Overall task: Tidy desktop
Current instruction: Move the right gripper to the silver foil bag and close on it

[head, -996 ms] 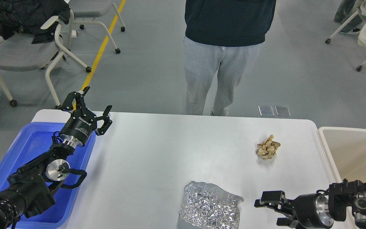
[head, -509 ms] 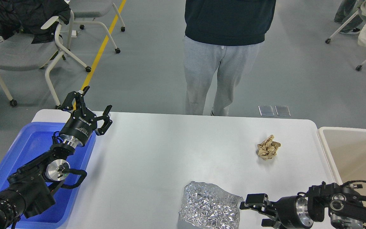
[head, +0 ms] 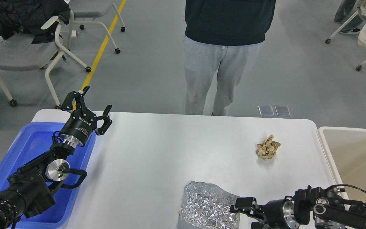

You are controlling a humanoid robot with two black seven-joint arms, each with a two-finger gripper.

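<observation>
The white desktop (head: 157, 149) carries a crumpled sheet of silver foil (head: 206, 205) at its front edge and a crumpled ball of brown paper (head: 268, 147) at the right. My right gripper (head: 246, 214) is low at the front right, open, with its fingers right at the foil's right edge. Whether it touches the foil I cannot tell. My left gripper (head: 98, 98) is open and empty, raised over the desk's far left corner beside the blue tray.
A blue plastic tray (head: 27, 143) lies at the left under my left arm. A beige bin (head: 357, 152) stands beyond the desk's right edge. A person (head: 226, 57) stands at the far edge. Wheeled chairs (head: 27, 51) stand on the floor at the back left.
My right gripper has moved left and down toward the foil, from well right of it to its right edge. The left arm, foil and paper ball have not moved.
</observation>
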